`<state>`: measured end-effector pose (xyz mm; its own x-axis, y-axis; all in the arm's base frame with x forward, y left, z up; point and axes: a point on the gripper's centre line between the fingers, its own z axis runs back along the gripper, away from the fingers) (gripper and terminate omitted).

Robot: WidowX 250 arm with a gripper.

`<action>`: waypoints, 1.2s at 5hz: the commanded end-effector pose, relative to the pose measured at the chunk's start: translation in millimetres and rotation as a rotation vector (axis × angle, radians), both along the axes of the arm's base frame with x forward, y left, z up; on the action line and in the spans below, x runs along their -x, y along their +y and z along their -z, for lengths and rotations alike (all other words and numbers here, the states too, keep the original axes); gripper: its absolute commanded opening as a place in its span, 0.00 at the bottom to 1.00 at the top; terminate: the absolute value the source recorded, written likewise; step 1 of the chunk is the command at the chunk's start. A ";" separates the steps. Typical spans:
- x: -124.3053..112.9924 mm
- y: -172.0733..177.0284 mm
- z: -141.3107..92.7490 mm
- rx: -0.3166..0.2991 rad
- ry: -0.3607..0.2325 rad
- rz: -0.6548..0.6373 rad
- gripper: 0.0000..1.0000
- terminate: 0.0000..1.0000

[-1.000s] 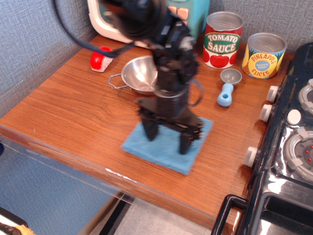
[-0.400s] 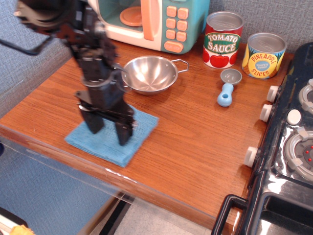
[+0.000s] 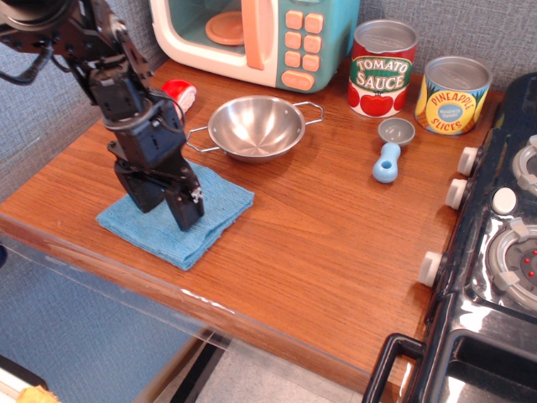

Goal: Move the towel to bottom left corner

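The light-blue towel (image 3: 220, 199) lies flat on the reddish-brown wood countertop near its front left part, a little right of the bottom left corner (image 3: 33, 211). My black gripper (image 3: 165, 210) stands over the towel's middle. Its two fingers are spread apart, and their tips (image 3: 189, 218) rest on the cloth. Nothing is pinched between them. The arm rises up and to the left, out of the frame. The gripper hides the part of the towel under it.
A steel bowl (image 3: 256, 126) sits just behind the towel. A toy microwave (image 3: 252, 34), a small red and white object (image 3: 178, 91), a tomato sauce can (image 3: 383, 67), a pineapple can (image 3: 453, 94) and a blue scoop (image 3: 388, 155) line the back. A black stove (image 3: 503, 252) borders the right.
The gripper has slid from the counter's middle to the front left, and the towel has moved left with it under the fingertips. The bowl's position has not shifted.
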<state>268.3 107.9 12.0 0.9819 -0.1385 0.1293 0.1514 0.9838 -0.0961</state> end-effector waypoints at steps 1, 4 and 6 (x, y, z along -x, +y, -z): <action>5.4 33.9 -3.8 -0.065 0.021 -0.053 1.00 0.00; 13.6 59.6 -11.4 -0.162 0.081 -0.151 1.00 0.00; 16.2 65.2 -14.2 -0.190 0.094 -0.179 1.00 0.00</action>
<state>247.3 166.4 15.5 0.9997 0.0212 -0.0074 -0.0207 0.9978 0.0630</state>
